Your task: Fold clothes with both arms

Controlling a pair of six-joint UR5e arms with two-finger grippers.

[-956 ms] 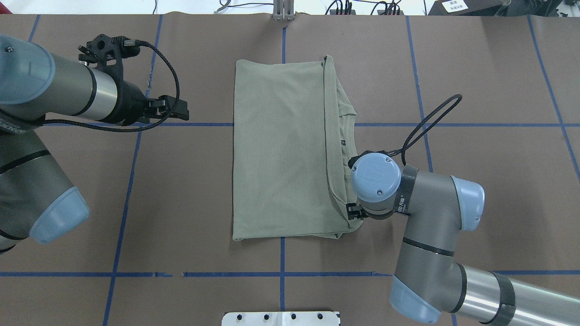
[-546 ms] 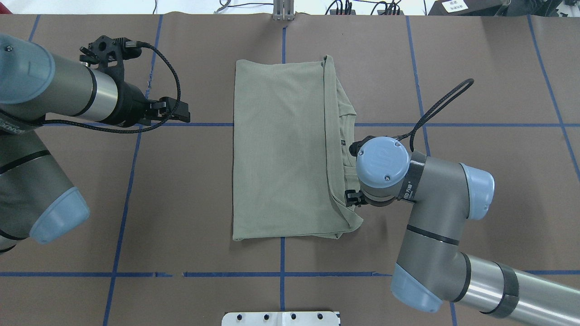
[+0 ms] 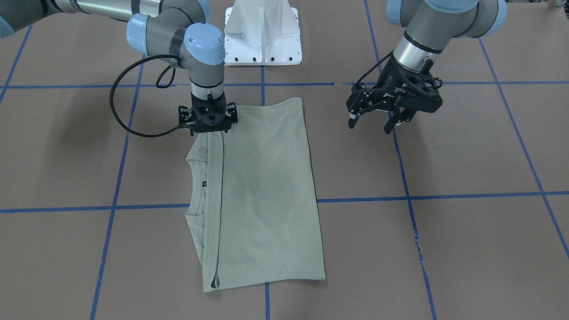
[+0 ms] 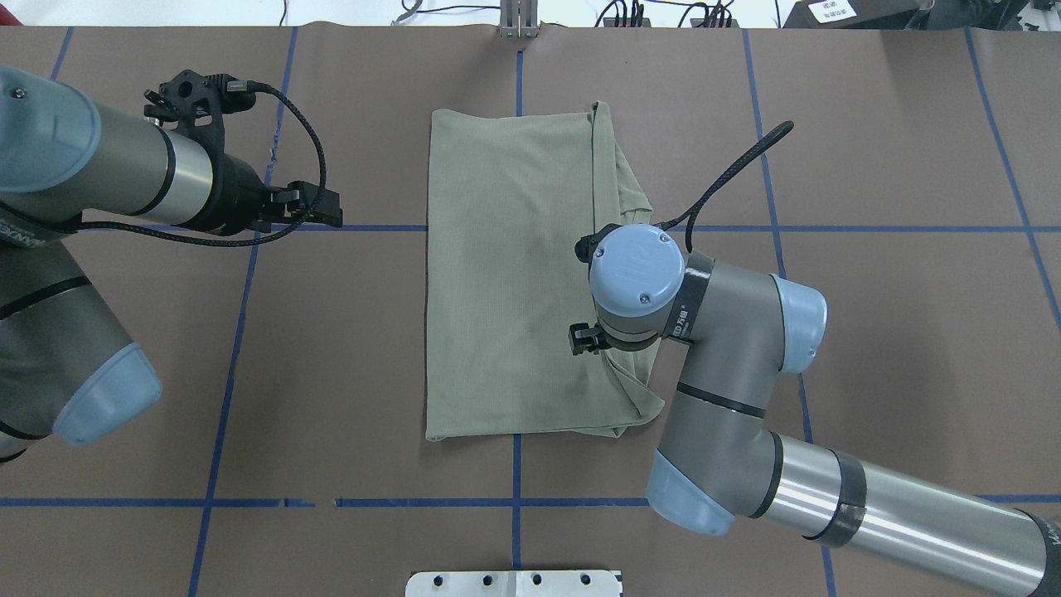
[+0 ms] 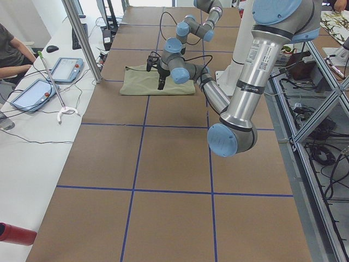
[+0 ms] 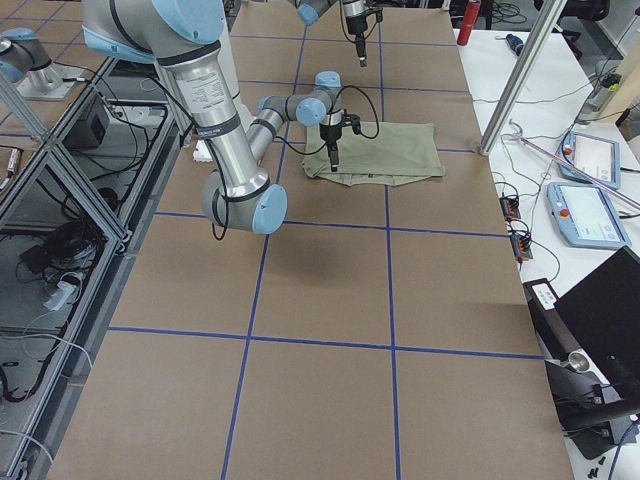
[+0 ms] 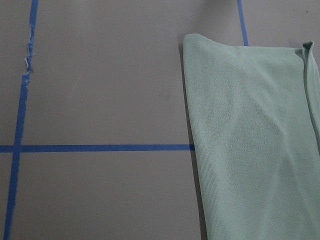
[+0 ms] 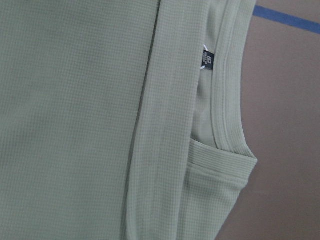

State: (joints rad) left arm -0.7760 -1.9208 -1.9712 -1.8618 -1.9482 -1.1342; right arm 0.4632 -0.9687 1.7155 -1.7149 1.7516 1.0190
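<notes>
- Bright, even light falls from above; the brown table (image 3: 466, 249) shows no hot spots.
- Shadows are soft: faint dark patches on the table by the right arm (image 3: 205, 66) in the front view, and a thin dark line along the left edge of the shirt (image 4: 506, 274) in the overhead view.
- Glare streaks the right arm's silver tube, near right in the overhead view.
- The left wrist view is sharp; the right wrist view is slightly soft.
- Far things in the side views are small and unclear.
</notes>
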